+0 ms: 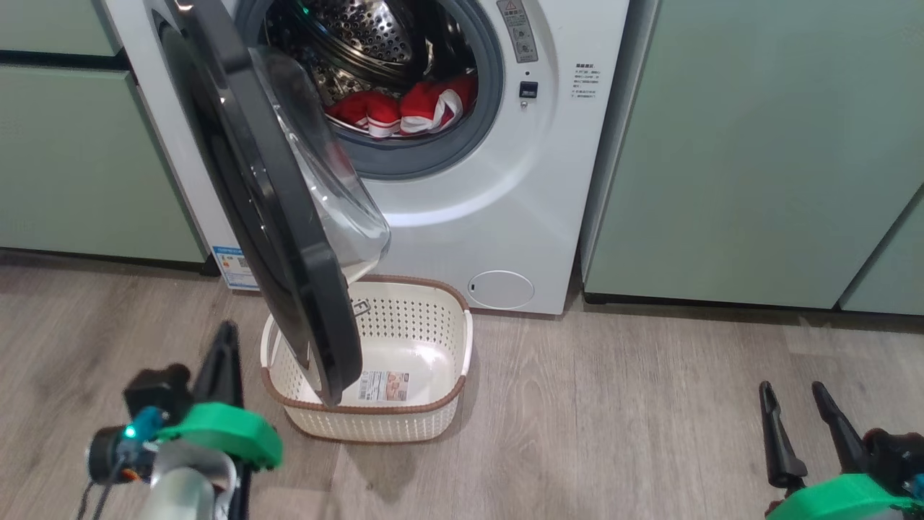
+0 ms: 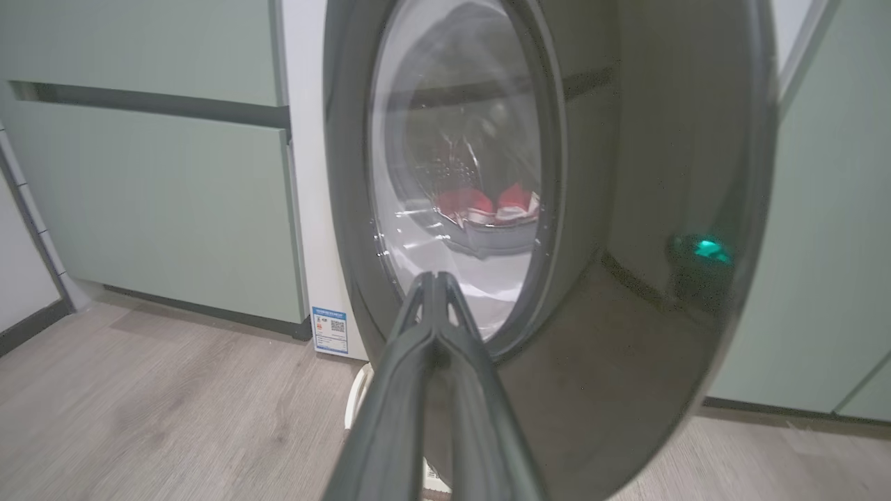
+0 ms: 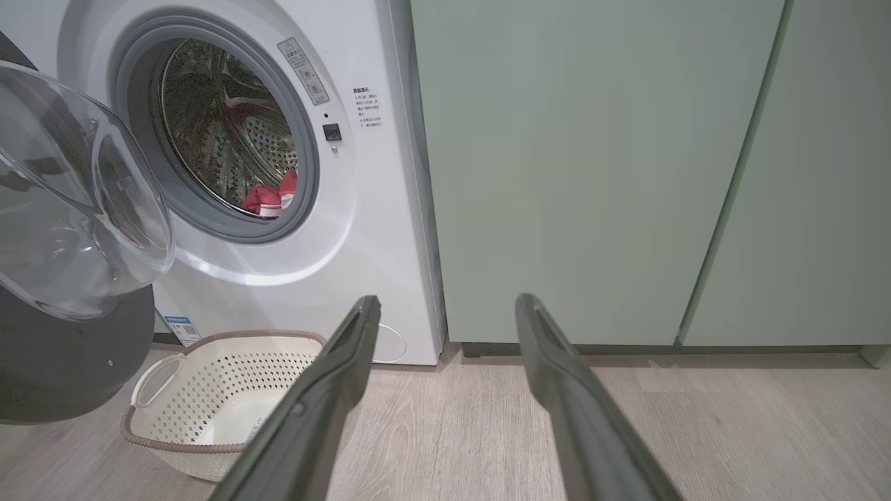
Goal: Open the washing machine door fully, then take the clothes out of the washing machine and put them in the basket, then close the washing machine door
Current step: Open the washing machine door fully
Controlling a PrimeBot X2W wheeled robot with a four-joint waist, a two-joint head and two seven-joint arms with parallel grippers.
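The washing machine [image 1: 462, 209] [image 3: 362, 229] stands with its door [image 1: 274, 217] [image 2: 626, 209] [image 3: 62, 209] swung partly out, hanging over the basket [image 1: 375, 426] [image 3: 209, 396] on the floor. Red and white clothes [image 1: 404, 108] [image 3: 271, 198] lie low in the steel drum, and show through the door glass [image 2: 487, 205]. My left gripper [image 1: 224, 347] [image 2: 435, 278] is shut, empty, its tips just outside the door's outer face. Low at the right, my right gripper [image 1: 794, 393] [image 3: 445, 306] stands open and empty, away from the machine.
Pale green cabinets [image 1: 751, 144] [image 2: 153, 195] flank the washer on both sides. Wood-look floor [image 1: 621, 433] stretches between the basket and my right gripper. The basket holds only its bottom label [image 1: 384, 386].
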